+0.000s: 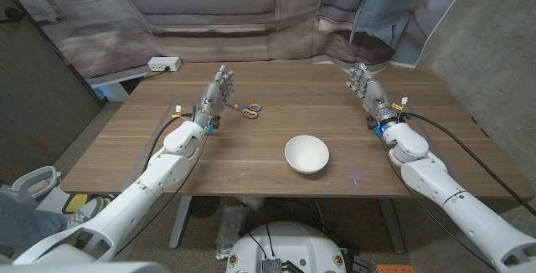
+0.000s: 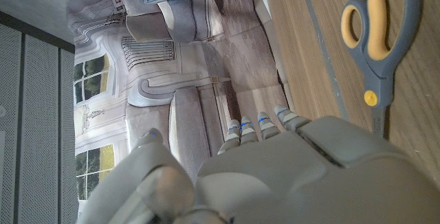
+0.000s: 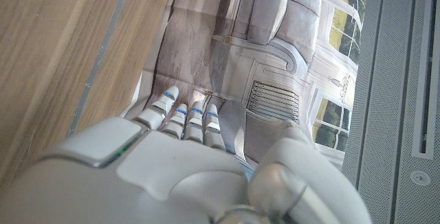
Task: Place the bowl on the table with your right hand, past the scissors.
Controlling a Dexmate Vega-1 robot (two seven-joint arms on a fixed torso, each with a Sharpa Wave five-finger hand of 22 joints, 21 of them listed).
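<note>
1. As I read the head view from the left, my left hand (image 1: 216,95) stands with its fingers apart, holding nothing.
2. Scissors (image 1: 247,110) lie just beside it, long axis across the table.
3. Bowl (image 1: 306,154) sits upright at the near middle, short of the scissors.
4. My right hand (image 1: 368,90), spread and holding nothing, stands well apart; the bowl lies nearward and leftward of it.

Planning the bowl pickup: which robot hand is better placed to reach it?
Right. The bowl sits right of the table's middle, nearer the right robot hand, which holds nothing. The left robot hand stands beside the scissors.
</note>
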